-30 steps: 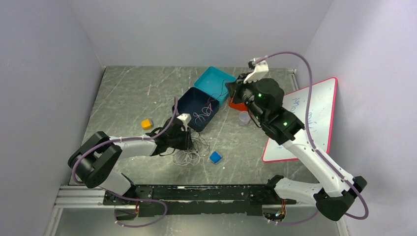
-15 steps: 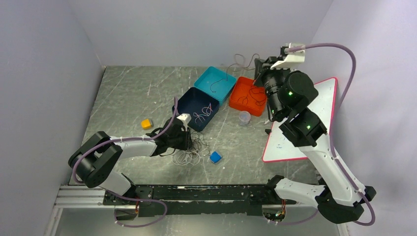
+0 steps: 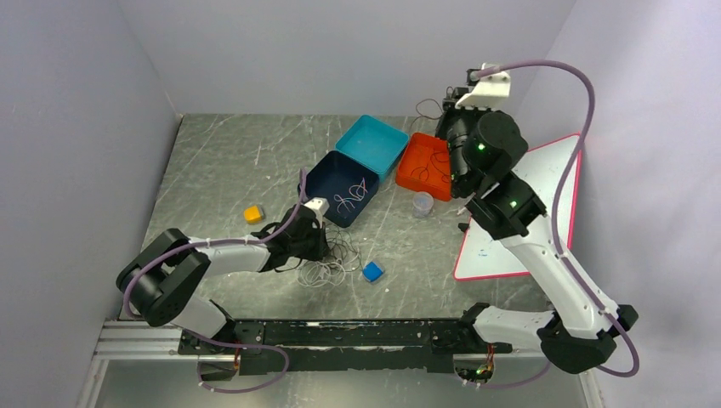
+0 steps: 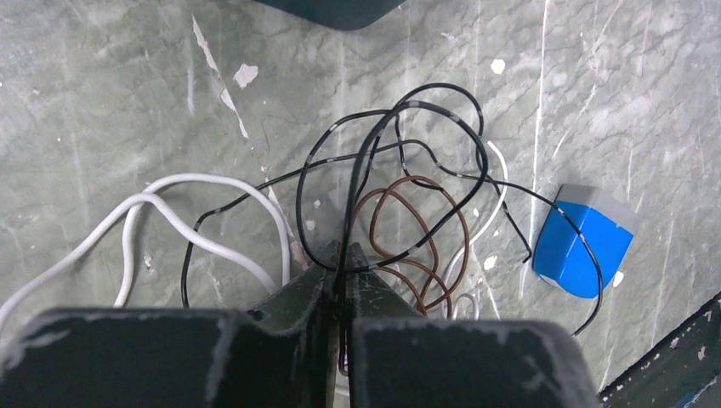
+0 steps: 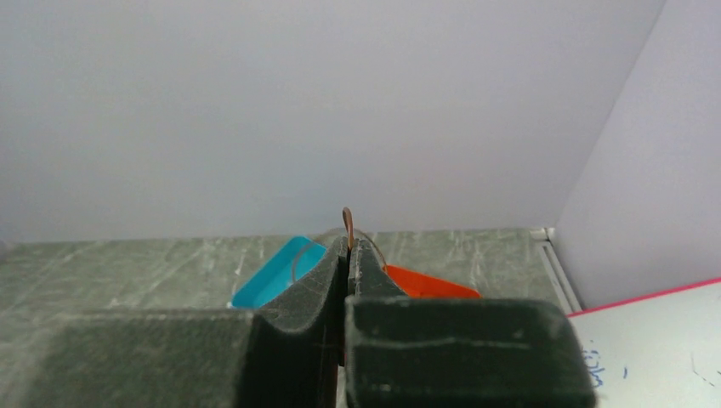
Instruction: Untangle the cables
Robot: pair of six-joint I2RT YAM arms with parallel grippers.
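Left gripper [image 4: 340, 252] pinches black cable [image 4: 435, 86], lower centre, likely anchoring tangle [image 3: 327, 268]; right gripper [image 5: 349, 248] clamps brown cable [image 5: 347, 218] near orange tray [image 3: 421, 160], upper right.

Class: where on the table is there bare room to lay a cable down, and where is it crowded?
Free: far left, between the wall, yellow block and teal tray; also near, between blue block and whiteboard. Crowded: cables at the left hand, beside the navy tray.

A navy box [image 3: 332, 174], a teal box [image 3: 371, 143] and an orange box [image 3: 417, 153] are sitting in a slanting row on the scratched grey table [image 3: 221, 161]. A yellow cube [image 3: 252, 214] is lying left of the navy box. A blue cube [image 3: 372, 271] is lying near the front edge, and a clear cup [image 3: 422, 204] is standing just beside the orange box. A red-framed whiteboard [image 3: 544, 170] is lying at the right.
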